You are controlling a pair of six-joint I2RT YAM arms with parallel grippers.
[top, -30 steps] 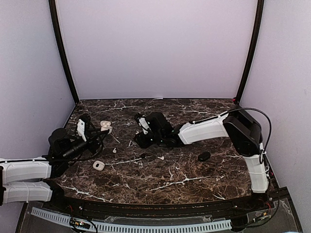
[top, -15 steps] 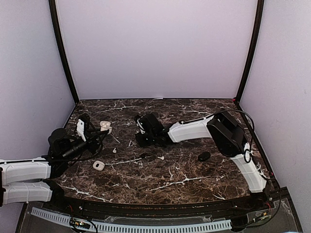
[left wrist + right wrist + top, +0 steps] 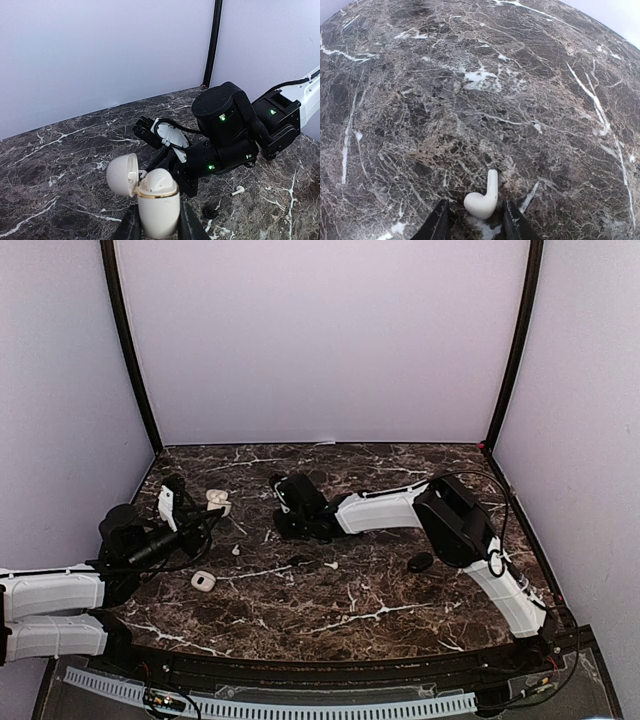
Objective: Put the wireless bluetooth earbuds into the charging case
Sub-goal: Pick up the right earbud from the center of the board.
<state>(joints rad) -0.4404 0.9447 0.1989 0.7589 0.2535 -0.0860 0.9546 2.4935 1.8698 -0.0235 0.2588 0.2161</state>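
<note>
My left gripper (image 3: pixel 158 226) is shut on a white charging case (image 3: pixel 159 202) held upright, its lid (image 3: pixel 122 174) hinged open to the left. From above, that case (image 3: pixel 217 500) hangs over the table's left side. My right gripper (image 3: pixel 475 224) is down at the marble with its jaws standing on either side of a white stemmed earbud (image 3: pixel 483 200). Narrow gaps show on both sides, and the stem points away from me. From above, the right gripper (image 3: pixel 283 516) is at the table's middle left and covers that earbud.
A second white case (image 3: pixel 203 581) lies at the near left and a black case (image 3: pixel 420 562) at the right. Loose on the marble are white earbuds (image 3: pixel 330 566) (image 3: pixel 236 550) and a black earbud (image 3: pixel 298 561). Purple walls enclose the table.
My right arm has reached further left, and its jaws have narrowed round the white earbud. The left arm and its case have not moved.
</note>
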